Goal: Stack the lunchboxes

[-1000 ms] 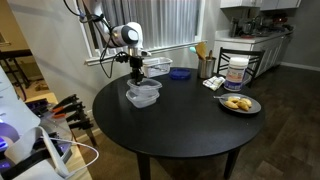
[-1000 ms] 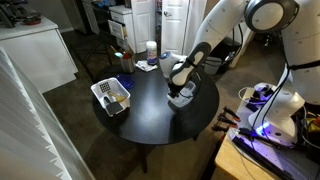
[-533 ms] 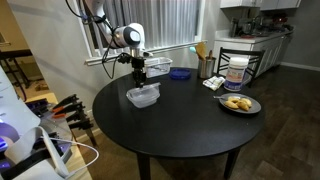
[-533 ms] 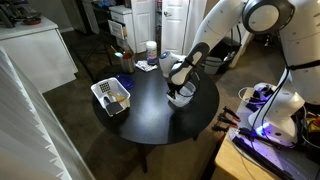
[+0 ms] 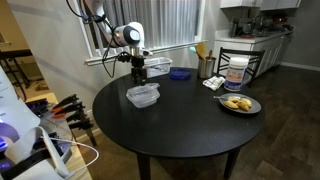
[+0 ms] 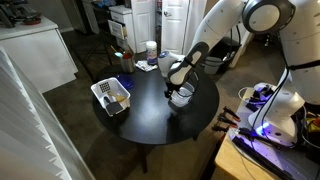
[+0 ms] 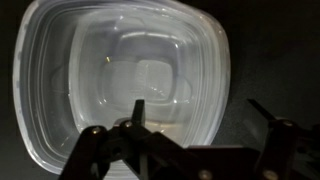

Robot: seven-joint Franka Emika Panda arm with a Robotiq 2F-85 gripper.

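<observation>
The lunchboxes [image 5: 143, 95] are nested in 1 pile on the surface [image 5: 180, 128]; the end effector [image 5: 139, 76] is held open, empty, above them. Stacking is not done yet.

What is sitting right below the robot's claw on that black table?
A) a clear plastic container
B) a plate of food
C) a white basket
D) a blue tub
A: the wrist view shows the clear plastic container filling the picture just beneath the open gripper.
</observation>
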